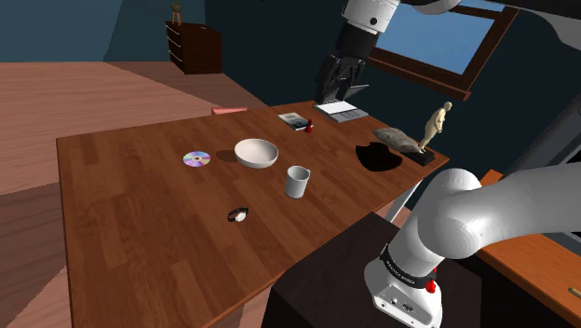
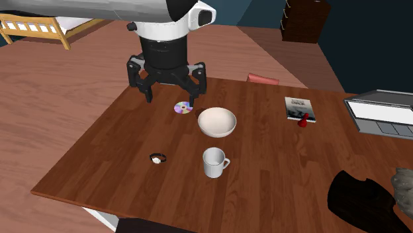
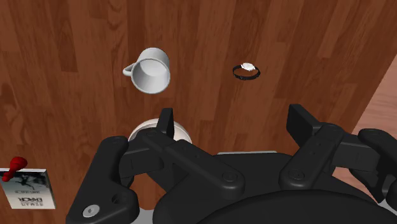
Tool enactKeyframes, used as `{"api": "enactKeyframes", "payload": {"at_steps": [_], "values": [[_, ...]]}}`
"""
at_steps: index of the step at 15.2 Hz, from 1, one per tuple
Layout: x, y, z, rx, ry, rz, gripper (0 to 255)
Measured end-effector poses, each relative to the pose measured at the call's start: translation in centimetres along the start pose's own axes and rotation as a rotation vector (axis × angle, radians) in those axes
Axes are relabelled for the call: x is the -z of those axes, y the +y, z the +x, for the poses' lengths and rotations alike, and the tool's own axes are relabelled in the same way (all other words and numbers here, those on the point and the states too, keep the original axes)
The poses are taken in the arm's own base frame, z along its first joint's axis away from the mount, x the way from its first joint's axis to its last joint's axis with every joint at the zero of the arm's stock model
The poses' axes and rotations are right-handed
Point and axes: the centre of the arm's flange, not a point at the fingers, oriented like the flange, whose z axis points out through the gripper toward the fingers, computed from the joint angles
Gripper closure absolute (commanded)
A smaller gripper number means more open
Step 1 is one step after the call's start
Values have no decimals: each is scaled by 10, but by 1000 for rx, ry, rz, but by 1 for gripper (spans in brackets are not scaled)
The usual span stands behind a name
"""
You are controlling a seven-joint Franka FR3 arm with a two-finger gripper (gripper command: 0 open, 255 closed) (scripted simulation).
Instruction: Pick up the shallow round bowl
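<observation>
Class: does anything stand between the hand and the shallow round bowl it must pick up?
Nothing visible does. The hand hangs open in the air above the bowl. The mug and disc sit beside the bowl, apart from it.

Dim, even light covers the bench (image 1: 140,214), all crisp, with a soft shadow just beside the bowl (image 1: 256,153)

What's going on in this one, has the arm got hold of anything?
Nothing is held so far. The arm's black hand hangs open above the wooden table, its fingers apart and empty. The shallow white bowl it is meant to pick up sits on the table between a shiny disc and a white mug. In the wrist view the bowl lies just beneath the hand, partly hidden by one finger.
</observation>
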Motion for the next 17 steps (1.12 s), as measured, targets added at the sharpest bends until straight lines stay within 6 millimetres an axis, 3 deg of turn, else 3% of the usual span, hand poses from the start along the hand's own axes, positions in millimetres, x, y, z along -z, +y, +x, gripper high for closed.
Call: {"api": "enactKeyframes", "payload": {"at_steps": [3, 17], "values": [[-10, 0, 8, 4, -1, 0, 0], [-152, 20, 124, 47, -12, -2, 0]]}}
